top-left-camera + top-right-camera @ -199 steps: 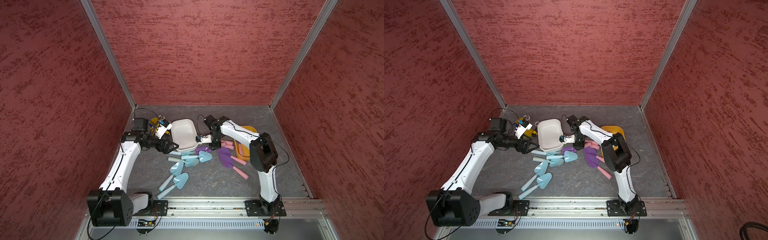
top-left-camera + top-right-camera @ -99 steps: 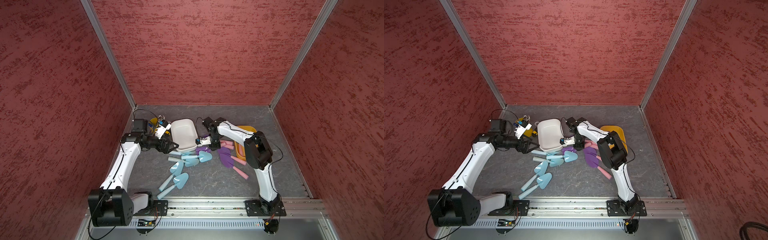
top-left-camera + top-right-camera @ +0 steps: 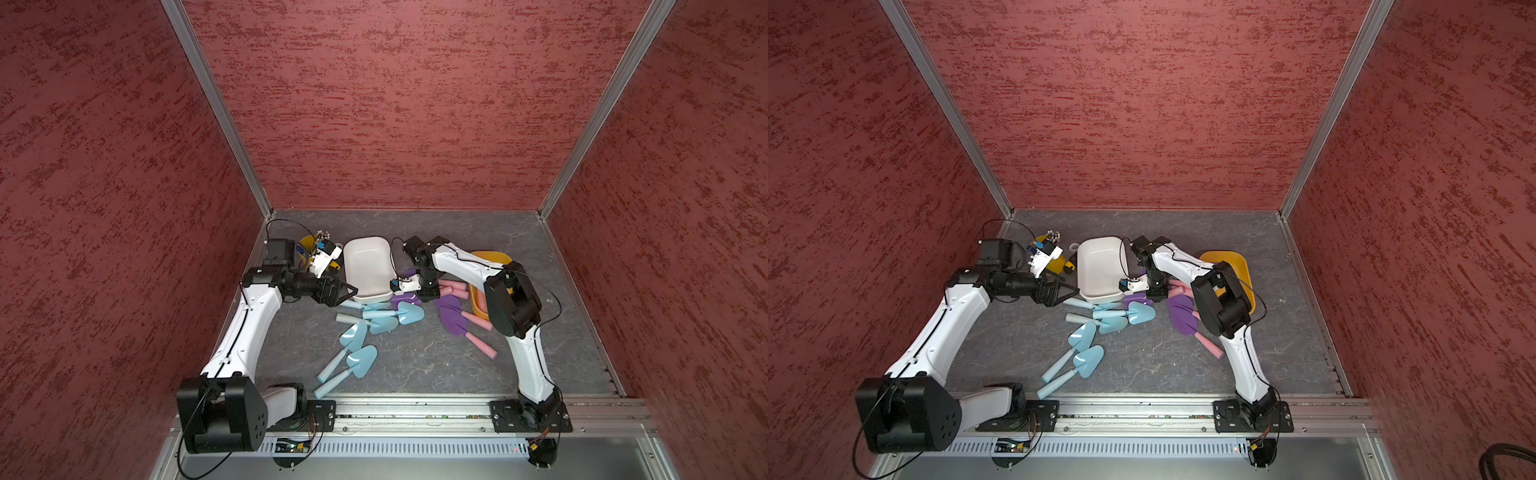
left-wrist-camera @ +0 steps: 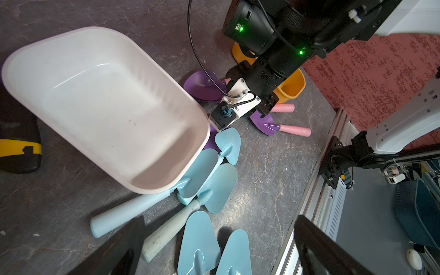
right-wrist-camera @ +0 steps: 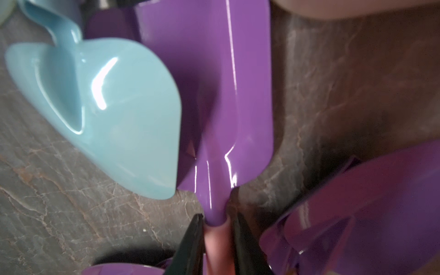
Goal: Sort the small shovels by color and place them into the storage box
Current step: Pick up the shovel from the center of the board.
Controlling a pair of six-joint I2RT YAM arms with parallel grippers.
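Right gripper (image 5: 216, 214) clamps the pink handle of a purple shovel (image 5: 214, 95), blade stretching ahead beside the box (image 3: 368, 266); left gripper (image 3: 350, 291) hangs open.

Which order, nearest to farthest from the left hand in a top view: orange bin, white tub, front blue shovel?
1. white tub, beside the left hand
2. front blue shovel, near the rail
3. orange bin, behind the right arm

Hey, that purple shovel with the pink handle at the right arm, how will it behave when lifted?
The purple shovel looks like glossy moulded plastic, so probably stiff and light. The right end effector pinches its round pink handle, so the blade may swivel. The light blue shovel overlapping it might shift.
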